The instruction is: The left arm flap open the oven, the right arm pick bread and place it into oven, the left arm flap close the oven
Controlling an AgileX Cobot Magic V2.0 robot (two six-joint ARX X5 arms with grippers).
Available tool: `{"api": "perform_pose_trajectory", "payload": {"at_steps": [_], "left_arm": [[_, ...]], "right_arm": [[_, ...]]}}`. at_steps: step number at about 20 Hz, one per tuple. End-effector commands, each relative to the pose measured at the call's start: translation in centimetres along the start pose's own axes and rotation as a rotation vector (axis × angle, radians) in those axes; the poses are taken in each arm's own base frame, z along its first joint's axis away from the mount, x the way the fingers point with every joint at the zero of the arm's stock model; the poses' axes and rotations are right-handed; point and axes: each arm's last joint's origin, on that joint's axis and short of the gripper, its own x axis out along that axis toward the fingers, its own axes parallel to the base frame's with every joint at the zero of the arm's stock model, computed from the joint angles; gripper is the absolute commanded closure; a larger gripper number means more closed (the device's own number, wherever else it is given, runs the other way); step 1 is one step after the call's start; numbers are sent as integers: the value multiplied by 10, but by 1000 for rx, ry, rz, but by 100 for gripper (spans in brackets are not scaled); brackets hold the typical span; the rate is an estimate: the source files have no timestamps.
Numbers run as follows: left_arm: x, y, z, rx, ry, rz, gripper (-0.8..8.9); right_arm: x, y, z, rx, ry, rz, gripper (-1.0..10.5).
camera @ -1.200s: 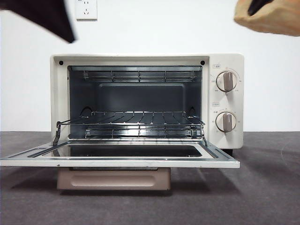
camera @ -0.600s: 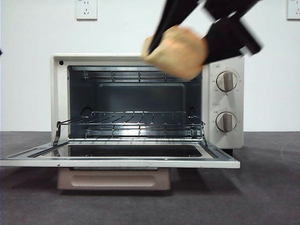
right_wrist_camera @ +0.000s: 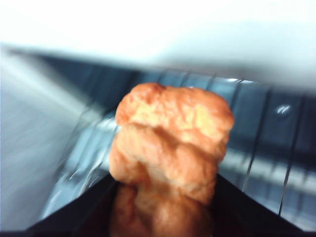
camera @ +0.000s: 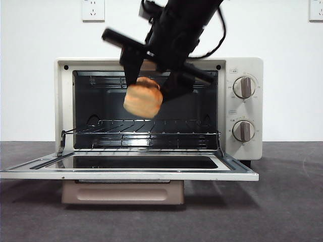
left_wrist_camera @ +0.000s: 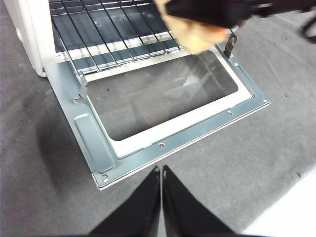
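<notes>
In front of the open oven (camera: 242,108), the right tool (camera: 151,85) is hanging down from above with its two black jaws clamped on the bread (camera: 143,98), one jaw on each side of the loaf. The bread is hanging in the air at the mouth of the oven, above the wire rack (camera: 151,127) and touching neither the rack nor the door (camera: 126,171). The door is lying flat and fully open, its glass pane facing up and its beige handle (camera: 122,192) showing under the front edge. In the right wrist view the bread (right_wrist_camera: 170,158) is filling the middle of the frame, golden-orange and lumpy, with the right tool (right_wrist_camera: 165,197) gripping its lower part and the blurred rack bars (right_wrist_camera: 276,163) lying beyond it. In the left wrist view the left tool (left_wrist_camera: 161,207) is hovering over the table (left_wrist_camera: 39,163) just in front of the door (left_wrist_camera: 163,143), its jaws pressed together and holding nothing, well apart from the bread (left_wrist_camera: 197,34). The same view is showing the rack (left_wrist_camera: 103,29) inside the oven and the bread above the far corner of the door, near one hinge. Two round knobs (camera: 244,86) are sitting on the oven's right panel, and the dark table (camera: 282,201) is carrying the oven.
</notes>
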Motion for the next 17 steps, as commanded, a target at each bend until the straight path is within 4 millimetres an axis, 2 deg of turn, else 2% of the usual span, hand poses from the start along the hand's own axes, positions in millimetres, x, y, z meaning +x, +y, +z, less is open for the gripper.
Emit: {"api": "perform_pose_trajectory", "payload": {"at_steps": [1,3,6,10,12,17], "left_arm": [[0,-1,2,8,-4,-4,802],[0,-1,2,8,-4,-4,802],[0,-1,1,7,-2,-3,802],[0,-1,1,7,-2,-4,802],[0,-1,1,7,-2,-4,802],[0,-1,1,8,-3,-4,802]], "right_arm": [[12,3,3,13,-36,-42,725],[19,-3,3,17,-59,-102,723],[22,-9,4,22,-87,-164,628],[26,-14,2,18,-65,-185,608],[26,-15,1,15,-53,-194,539],[18,-10,3,-11,-71,-184,528]]}}
